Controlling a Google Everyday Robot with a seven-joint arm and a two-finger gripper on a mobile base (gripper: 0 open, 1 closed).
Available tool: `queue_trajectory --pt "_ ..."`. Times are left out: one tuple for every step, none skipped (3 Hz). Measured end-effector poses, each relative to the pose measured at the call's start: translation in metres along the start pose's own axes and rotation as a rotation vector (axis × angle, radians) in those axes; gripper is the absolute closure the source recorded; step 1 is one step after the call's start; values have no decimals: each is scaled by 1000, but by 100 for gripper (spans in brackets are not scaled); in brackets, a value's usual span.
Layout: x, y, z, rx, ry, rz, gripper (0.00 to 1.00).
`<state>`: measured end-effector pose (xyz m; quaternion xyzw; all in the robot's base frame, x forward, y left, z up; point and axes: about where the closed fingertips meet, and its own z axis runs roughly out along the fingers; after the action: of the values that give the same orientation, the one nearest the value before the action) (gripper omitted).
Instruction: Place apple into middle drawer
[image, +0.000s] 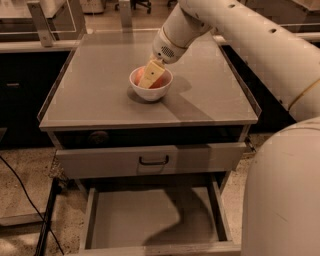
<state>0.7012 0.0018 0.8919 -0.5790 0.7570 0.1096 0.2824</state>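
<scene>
Pincer (149, 77) is down inside the white bowl (150, 95), its yellowish tip right over the apple (161, 80). It is part open, but I can't tell whether it is touching the fruit; the tip covers the spot where that would show. The apple sits in the bowl, mostly hidden. I see only red-orange slivers either side of the tip, and no stem.

The bowl stands on the grey desk (95, 90), a bit right of the top's centre. The white arm (240, 35) comes down to the bowl from the upper right and casts a shadow across the desk to the bowl's right.

Below the bowl, under the desk edge, is a grey drawer front (100, 161) with a small black handle (153, 161), slightly pulled out. Lower again, the middle drawer (140, 220) is pulled open, floor bare. Its front edge is cut off by the bottom of the view and part of the floor is in shadow.

The robot body (285, 200) blocks the lower right, well right of the bowl. A thin dark cable (25, 195) runs on the floor far below-left of the bowl.
</scene>
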Motion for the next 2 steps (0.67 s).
queue_trajectory --pt "-1 2 3 -5 1 -3 45" --pt "-2 2 3 -6 1 -4 30"
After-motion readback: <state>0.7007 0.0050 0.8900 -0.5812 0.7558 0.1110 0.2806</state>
